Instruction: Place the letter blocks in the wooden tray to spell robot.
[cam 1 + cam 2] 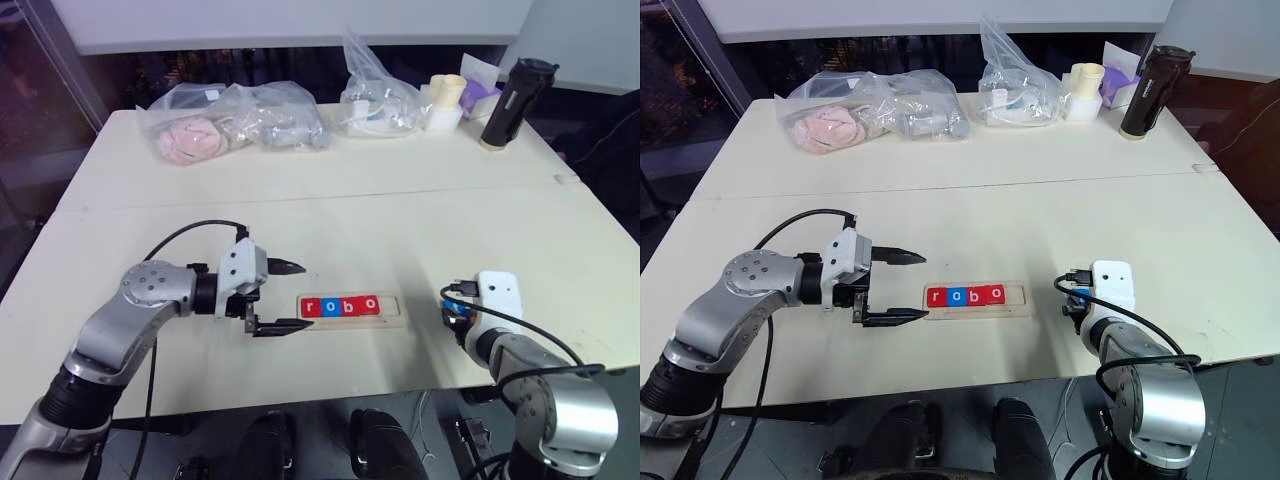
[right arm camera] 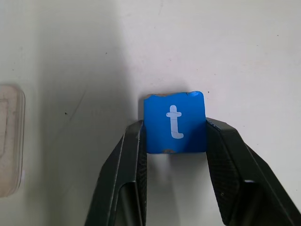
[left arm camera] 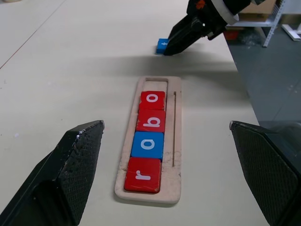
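Right fingers: my right gripper (image 2: 175,136) has the blue t block (image 2: 174,122) between its two fingers, pads against both sides, block flat on the table.
Left fingers: my left gripper (image 1: 282,297) spread wide, nothing in it, just off the r end of the wooden tray (image 1: 390,318).
Count: four blocks in the tray, r (image 3: 142,174), o (image 3: 147,144), b (image 3: 151,120), o (image 3: 152,100); one slot bare.
Surface: pale table (image 1: 330,220); three bagged bundles (image 1: 235,120) and a dark bottle (image 1: 517,103) at its far edge.

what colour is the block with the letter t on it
Blue, with a white t. It shows best in the right wrist view.
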